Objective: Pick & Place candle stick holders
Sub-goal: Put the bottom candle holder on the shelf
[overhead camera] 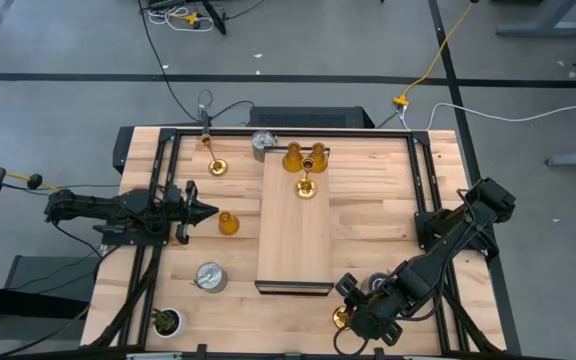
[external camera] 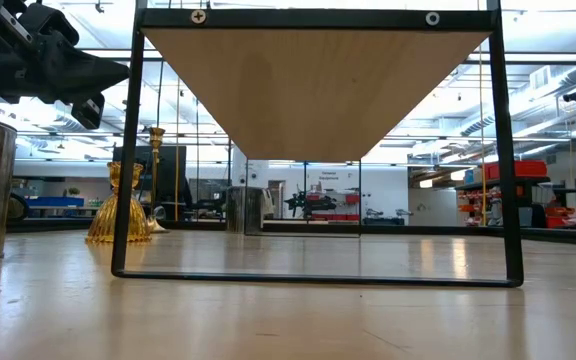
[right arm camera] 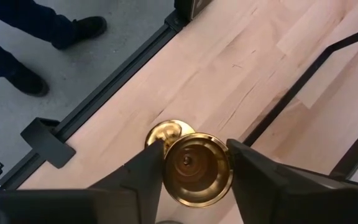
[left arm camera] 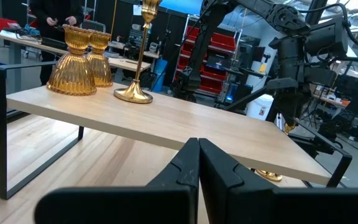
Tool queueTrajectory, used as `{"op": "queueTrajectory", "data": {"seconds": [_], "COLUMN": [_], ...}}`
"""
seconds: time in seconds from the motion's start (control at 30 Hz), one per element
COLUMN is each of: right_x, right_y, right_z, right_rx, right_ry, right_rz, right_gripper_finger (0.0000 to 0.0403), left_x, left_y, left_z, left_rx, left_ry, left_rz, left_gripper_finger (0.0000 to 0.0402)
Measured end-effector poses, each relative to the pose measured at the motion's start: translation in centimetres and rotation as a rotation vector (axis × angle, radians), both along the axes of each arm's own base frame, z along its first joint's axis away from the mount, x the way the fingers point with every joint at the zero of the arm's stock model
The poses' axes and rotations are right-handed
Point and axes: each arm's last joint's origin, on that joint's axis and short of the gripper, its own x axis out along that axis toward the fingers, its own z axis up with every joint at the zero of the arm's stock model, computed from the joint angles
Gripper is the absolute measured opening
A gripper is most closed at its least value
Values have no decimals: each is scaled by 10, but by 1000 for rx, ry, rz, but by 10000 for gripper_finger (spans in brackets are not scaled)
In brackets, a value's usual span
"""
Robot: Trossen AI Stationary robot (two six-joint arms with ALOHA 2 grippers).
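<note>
My right gripper (right arm camera: 197,177) stands near the table's front right, slanting down over a gold thin-stemmed candle stick holder (overhead camera: 342,318), and is closing on it. My left gripper (overhead camera: 203,211) waits shut and level at the table's left. Two amber holders (overhead camera: 293,157) (overhead camera: 318,157) and another gold one (overhead camera: 306,187) stand on the raised wooden shelf (overhead camera: 293,240). On the table stand one more gold holder (overhead camera: 215,165), an amber one (overhead camera: 228,223), and three silver ones (overhead camera: 263,145) (overhead camera: 210,277). My right gripper has the gold holder's cup (right arm camera: 197,143) at the top of the stem between its two fingers (right arm camera: 145,177), one on each side. The fingers come from above, slanting down. The holder stands upright, its round base (right arm camera: 168,132) on the table.
The shelf's black metal frame (external camera: 123,200) stands mid-table, just to the left of my right gripper. A small green potted plant (overhead camera: 166,322) sits at the near left corner. A person's feet (right arm camera: 36,37) are on the floor beyond the table's edge.
</note>
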Motion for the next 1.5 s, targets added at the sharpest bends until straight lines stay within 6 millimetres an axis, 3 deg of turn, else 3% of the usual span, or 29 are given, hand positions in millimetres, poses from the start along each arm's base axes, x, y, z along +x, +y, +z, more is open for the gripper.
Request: {"op": "queueTrajectory", "data": {"seconds": [0.67, 1.03, 1.5], "right_x": [-1, 6, 10], "right_y": [0, -3, -18], "right_z": [3, 56, 103], "right_rx": [6, 84, 108], "right_ry": [13, -37, -67], "right_rz": [7, -29, -69], "right_gripper_finger": [158, 158, 158], "left_x": [0, 0, 0], "left_y": [0, 0, 0], "left_z": [0, 0, 0], "left_rx": [0, 0, 0], "left_ry": [0, 0, 0], "left_rz": [0, 0, 0], "left_gripper_finger": [10, 10, 10]}}
